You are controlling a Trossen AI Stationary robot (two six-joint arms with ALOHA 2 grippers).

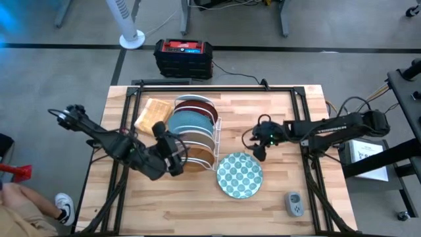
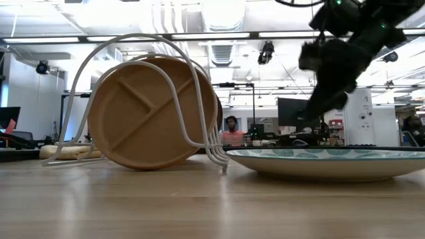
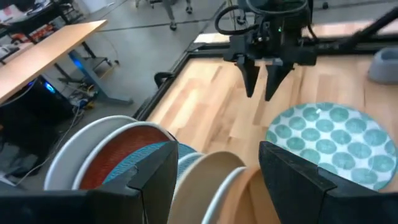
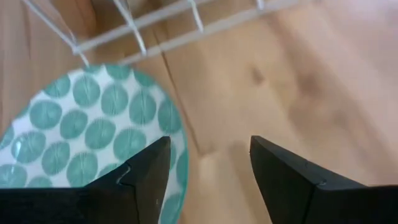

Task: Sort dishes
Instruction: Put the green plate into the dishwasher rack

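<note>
I had the right gripper hanging just above the bench, right by the far edge of the white plate with teal dots. Its jaws were open and held nothing. That plate lay flat on the bench, just beside the white wire rack and on the side nearer the front edge. From the right jaws the plate lay a little toward the front of the bench and slightly toward the rack, with its rim almost under the fingertips. A round plate has no long side, so I thought the rim nearest the jaws was the place to grab. The other dishes stood on edge in the rack: the brown wooden divided plate at the front, then an off-white plate, a light blue plate, a red plate, and a pale grey plate at the back. The left gripper sat at the front end of the rack, just by the wooden plate, with its jaws half open and empty. So the right arm was the nearer one for the flat plate, and the left arm for the rack.
</note>
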